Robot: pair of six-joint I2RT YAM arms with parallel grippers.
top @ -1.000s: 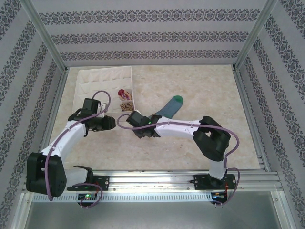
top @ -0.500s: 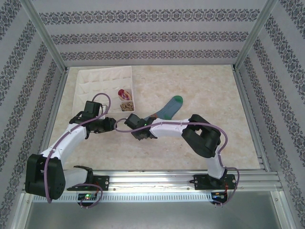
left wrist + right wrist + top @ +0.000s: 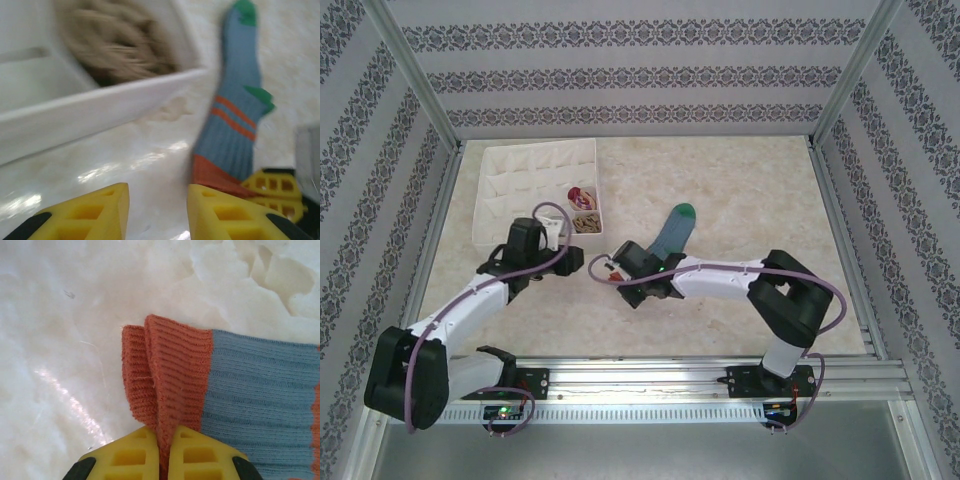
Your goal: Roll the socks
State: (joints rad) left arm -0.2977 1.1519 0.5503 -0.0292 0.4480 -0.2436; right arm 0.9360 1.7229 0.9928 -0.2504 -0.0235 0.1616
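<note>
The blue sock (image 3: 670,236) lies flat on the table, green toe far and orange cuff near. My right gripper (image 3: 632,272) is shut on a pinched fold of that orange cuff (image 3: 170,365), its fingers (image 3: 164,437) pressed together around the fabric. My left gripper (image 3: 548,262) hovers just left of the cuff, open, with bare table between its fingers (image 3: 157,200). The left wrist view shows the sock (image 3: 235,120) to the right and the right gripper's yellow fingertips (image 3: 272,192) at the cuff. Two rolled socks, a red-white one (image 3: 580,195) and a tan argyle one (image 3: 586,224), sit in the box.
The white quilted compartment box (image 3: 535,150) stands at the back left, its near wall (image 3: 100,105) close ahead of the left gripper. Metal frame posts and patterned walls surround the marble-patterned table (image 3: 750,200).
The right gripper has moved back toward me with the cuff, swinging the sock more upright. The left gripper has shifted right, toward the cuff.
</note>
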